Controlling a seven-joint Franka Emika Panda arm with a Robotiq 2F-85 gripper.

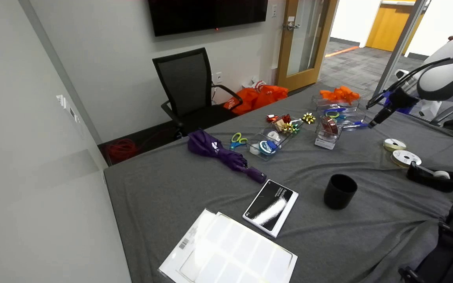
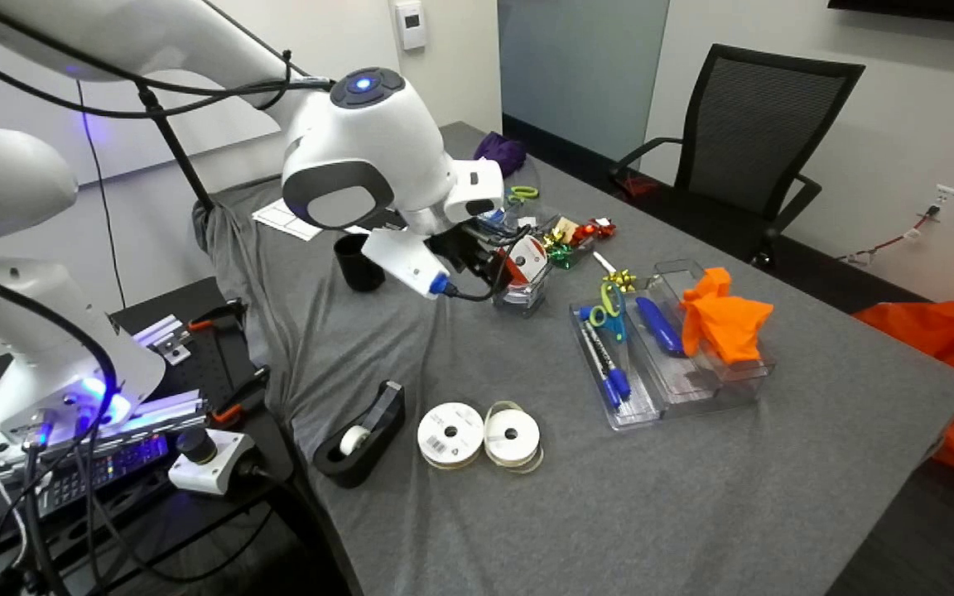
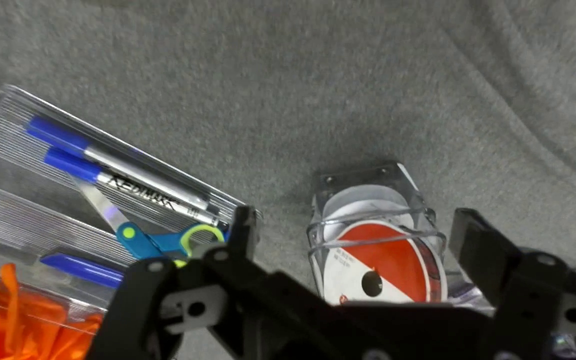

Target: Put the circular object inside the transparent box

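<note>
One red-and-white ribbon spool (image 3: pixel 398 260) sat inside the clear box (image 3: pixel 358 176). The gripper (image 3: pixel 356 217) was spread wide, its jaws showing to either side of the box. Near the box on the worktop (image 2: pixel 692 497) lay a tray (image 3: pixel 43 227) with scissors (image 3: pixel 138 241) and markers (image 3: pixel 140 191); a black cup (image 2: pixel 357 265) stood farther off.

A black mesh-back office chair (image 1: pixel 184 76) stands between the grey-draped table (image 1: pixel 151 192) and a pale wall (image 1: pixel 242 45) bearing a flat-screen television (image 1: pixel 209 15). Grey carpet (image 1: pixel 344 65) shows past a wood-framed glass door (image 1: pixel 307 41), and a white thermostat (image 2: pixel 411 25) is mounted on another wall (image 2: pixel 454 87).
</note>
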